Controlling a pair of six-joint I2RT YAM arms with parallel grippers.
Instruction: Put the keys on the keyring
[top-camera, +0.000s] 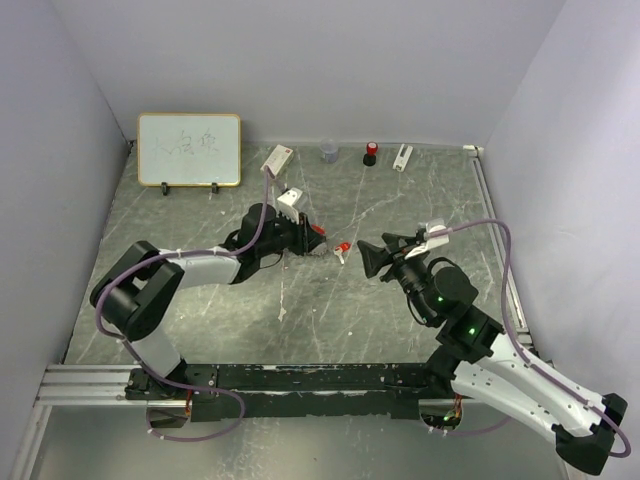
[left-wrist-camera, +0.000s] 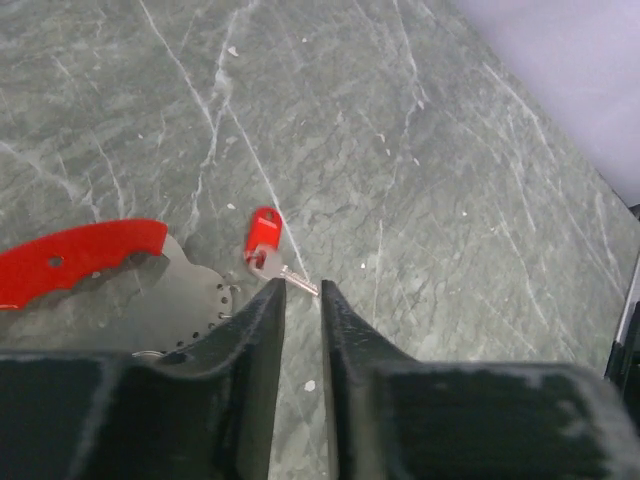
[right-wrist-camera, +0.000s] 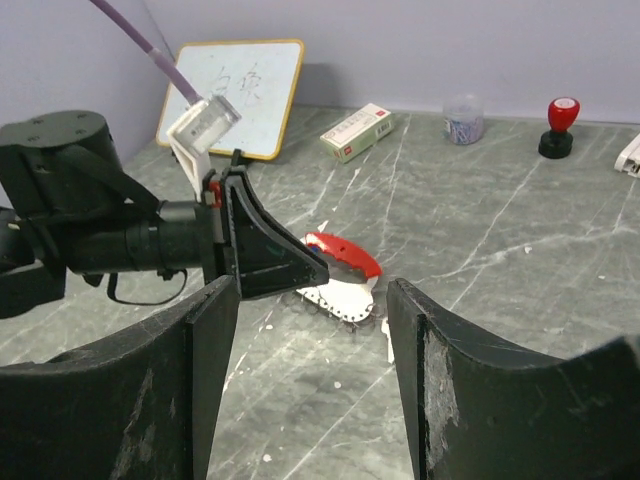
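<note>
Appears to be at the pick-up stage, as judged from the layout: no key on the ring yet. Noted a grey marbled surface (top-camera: 330, 330) carrying all the task items. Found the left end effector (left-wrist-camera: 302, 288) over it, jaws parted only narrowly and gripping nothing, fingertips (left-wrist-camera: 265, 320) well above the surface; no contact. Found the right end effector (right-wrist-camera: 312, 290) spread wide and empty, facing the left one. Located the keyring (left-wrist-camera: 85, 258), a red fob joined to grey metal, lying flat and ungripped, partly hidden behind one left finger. Located the red-headed key (left-wrist-camera: 264, 232) flat just beside that metal, blade toward the narrow gap. Could not find the blue-headed key in any view. Recommend next a square pinch on the blade, then a lift toward the ring; expect slippage on so small a part.
</note>
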